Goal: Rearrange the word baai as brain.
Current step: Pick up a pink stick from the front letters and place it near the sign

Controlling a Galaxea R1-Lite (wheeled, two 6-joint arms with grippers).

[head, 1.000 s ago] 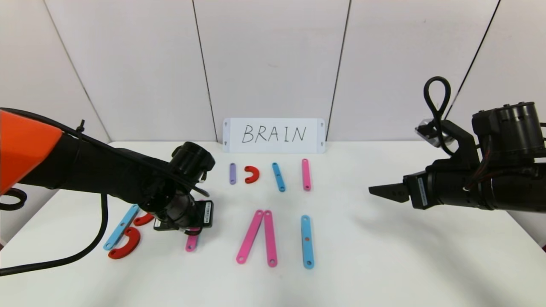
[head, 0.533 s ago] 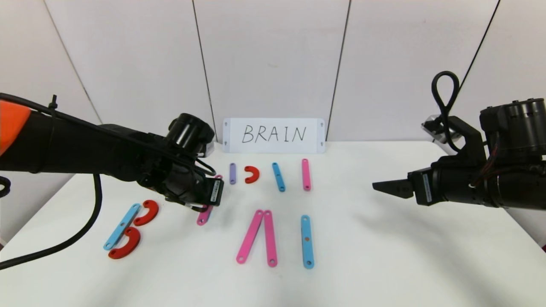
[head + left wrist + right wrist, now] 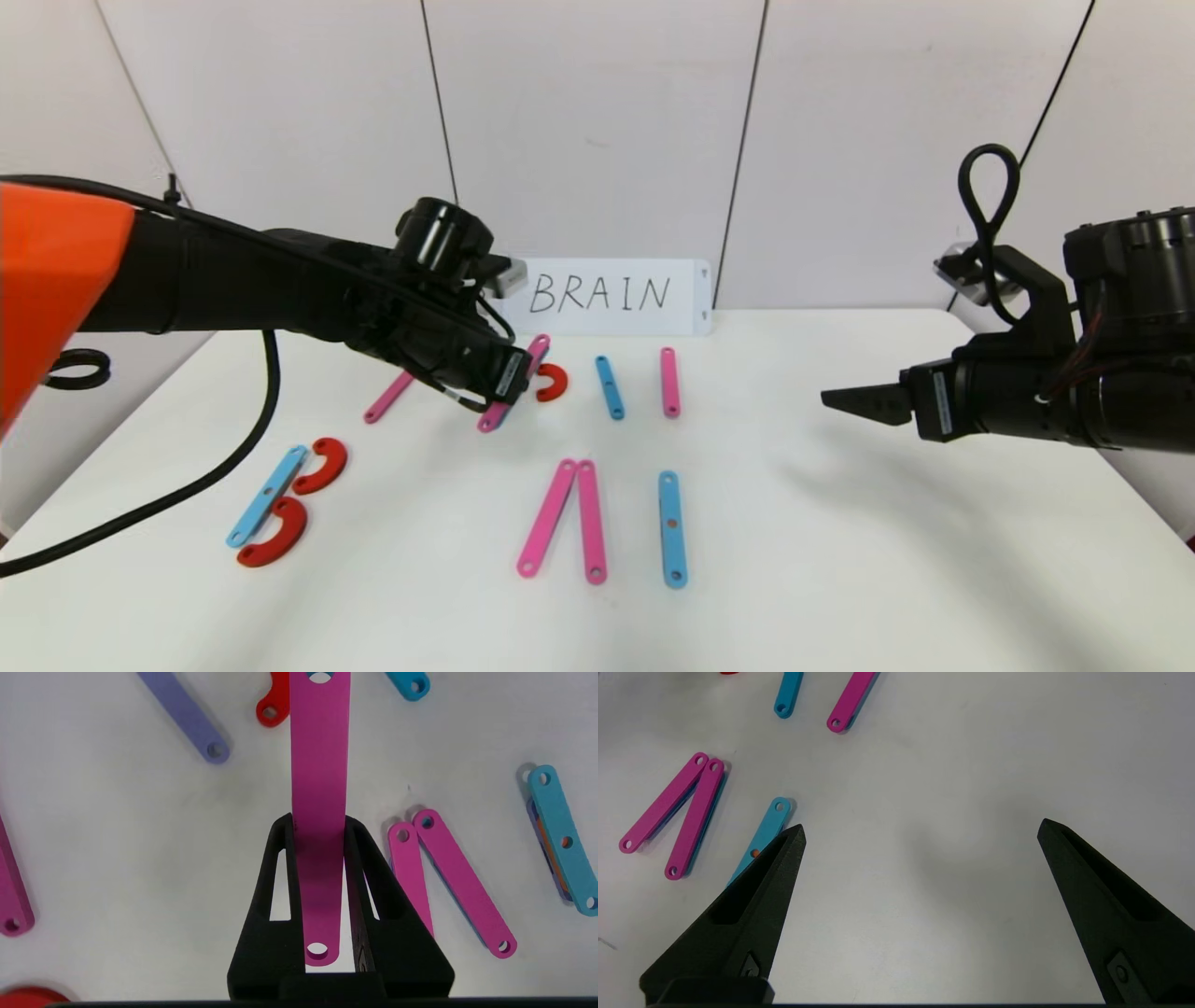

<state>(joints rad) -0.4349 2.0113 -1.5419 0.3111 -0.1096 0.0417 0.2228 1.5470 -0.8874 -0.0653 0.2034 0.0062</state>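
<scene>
the pink bar (image 3: 319,765) is sitting clamped between the fingers of the left end effector (image 3: 512,375), lifted clear of the bench (image 3: 840,560). its long axis is running straight out ahead of the end effector, the far end reaching over the red curve (image 3: 552,382) and the near holed end lying back between the fingers. just beside that far end a purple bar (image 3: 187,716) is lying on the bench, and off to the other side a blue bar (image 3: 610,386) and another pink bar (image 3: 669,381) are waiting in the spare row under the sign reading brain (image 3: 598,295).

the task is looking early. the b (image 3: 280,504), built of a blue bar and two red curves, is standing well to the left of the end effector; a pink pair (image 3: 565,518) meeting at the top and a blue upright (image 3: 672,527) are lying nearer the robot. a loose pink bar (image 3: 388,397) is lying apart. the r and n are not yet built, and the a probably lacks a crossbar.

the right end effector (image 3: 920,830) is hovering well apart to the right, fingers spread wide, holding nothing.
</scene>
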